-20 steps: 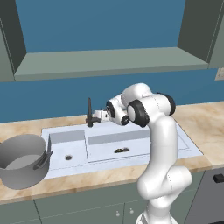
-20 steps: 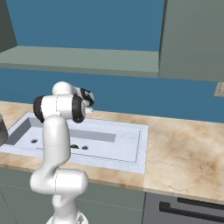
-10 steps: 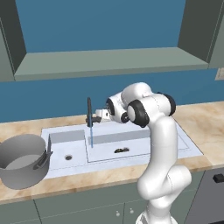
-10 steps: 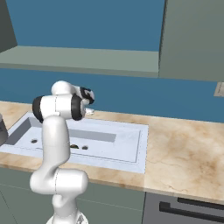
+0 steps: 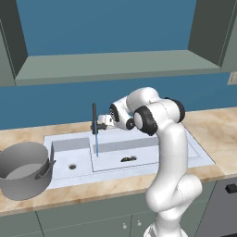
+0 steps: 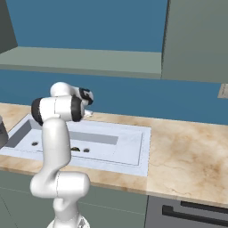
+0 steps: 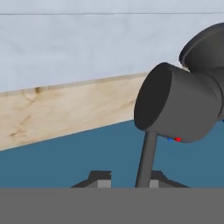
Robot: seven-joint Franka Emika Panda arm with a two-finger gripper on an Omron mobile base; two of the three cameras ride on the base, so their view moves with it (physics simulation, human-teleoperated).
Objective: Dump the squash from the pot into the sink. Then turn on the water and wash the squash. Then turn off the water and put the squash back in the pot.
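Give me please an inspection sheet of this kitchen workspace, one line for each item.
Surface: beige marbled counter around the sink.
Job's things: squash lies in the larger basin; pot stands on the counter beside the smaller basin, squash not in it.
Water: thin blue stream runs from the faucet.
Clutter: nothing seen.
Pincer: pincer at the faucet's lever, which stands between its fingers.
Cables: nothing seen.
Surroundings: blue wall, grey-green shelf above.

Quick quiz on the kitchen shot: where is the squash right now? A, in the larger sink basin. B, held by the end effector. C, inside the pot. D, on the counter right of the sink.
A: the squash lies on the floor of the larger basin of the sink, while the pot sits apart on the counter.
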